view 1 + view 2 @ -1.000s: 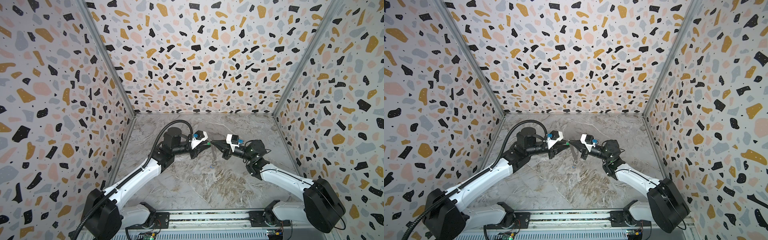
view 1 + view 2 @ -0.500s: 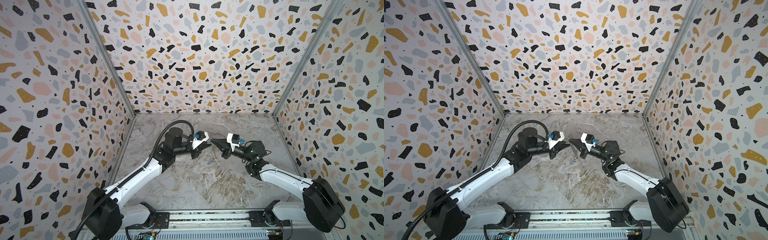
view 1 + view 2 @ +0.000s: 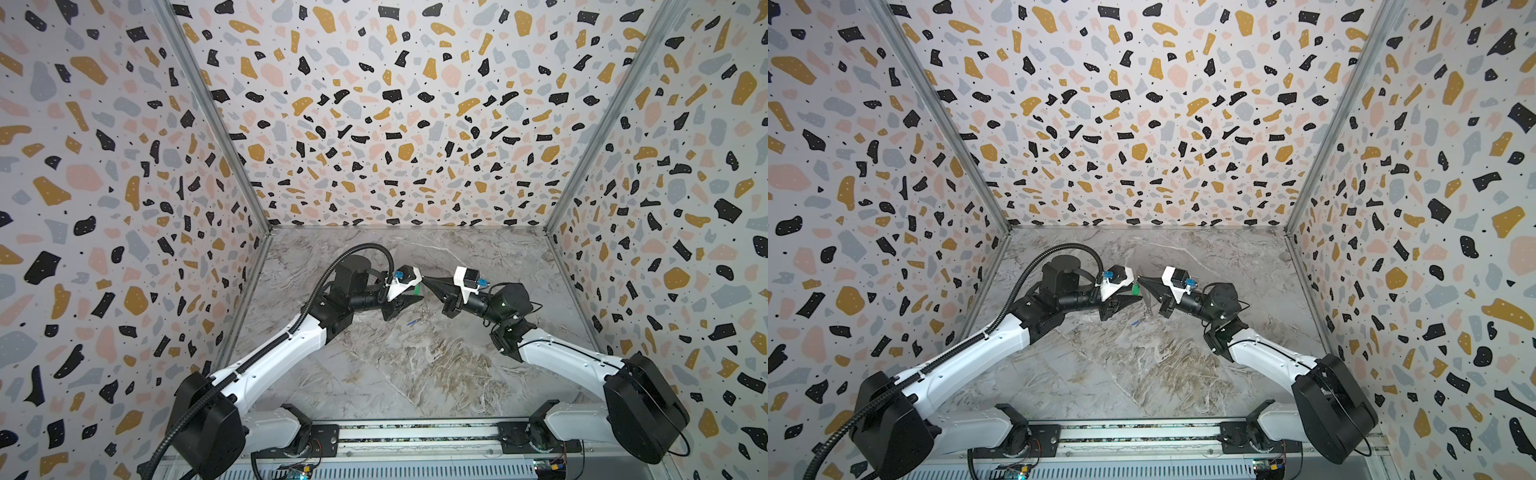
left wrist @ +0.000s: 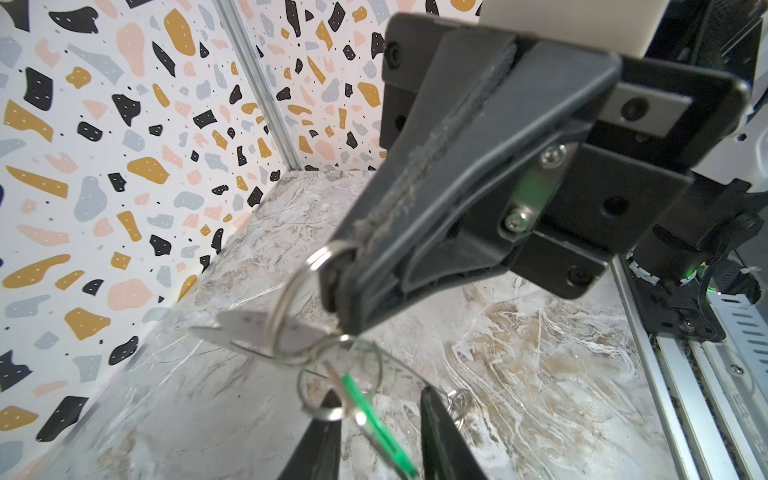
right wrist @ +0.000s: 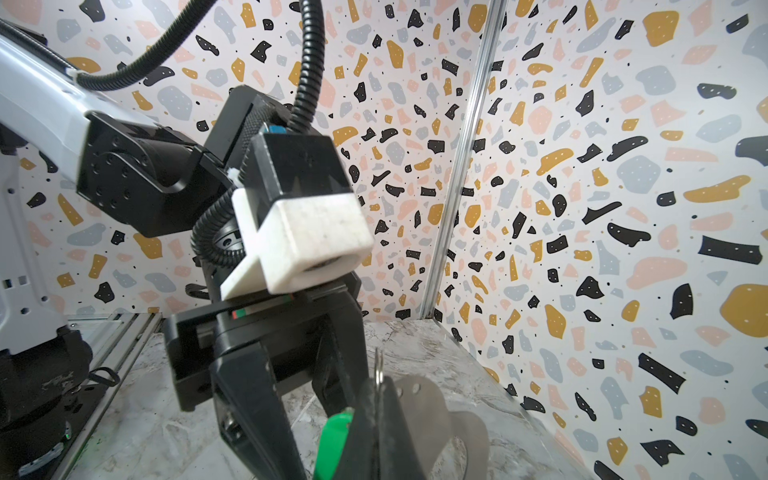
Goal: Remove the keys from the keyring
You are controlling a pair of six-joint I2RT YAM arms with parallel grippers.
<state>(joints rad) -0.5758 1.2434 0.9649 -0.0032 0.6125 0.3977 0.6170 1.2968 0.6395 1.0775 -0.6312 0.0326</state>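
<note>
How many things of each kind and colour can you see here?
Small bright green plastic tag: 1
Small bright blue plastic tag: 1
Flat pale keyring plate with wire rings: 1
Black robot claws: 2, left claw and right claw
Total: 5

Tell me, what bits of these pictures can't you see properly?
- Blue key: in both top views, too small to tell whether it is off its ring.
- Green key: left wrist view, blurred and seen edge-on; whether it hangs on a ring is unclear.
- Keyring: right wrist view, partly hidden behind the right gripper and cut off by the bottom edge.
</note>
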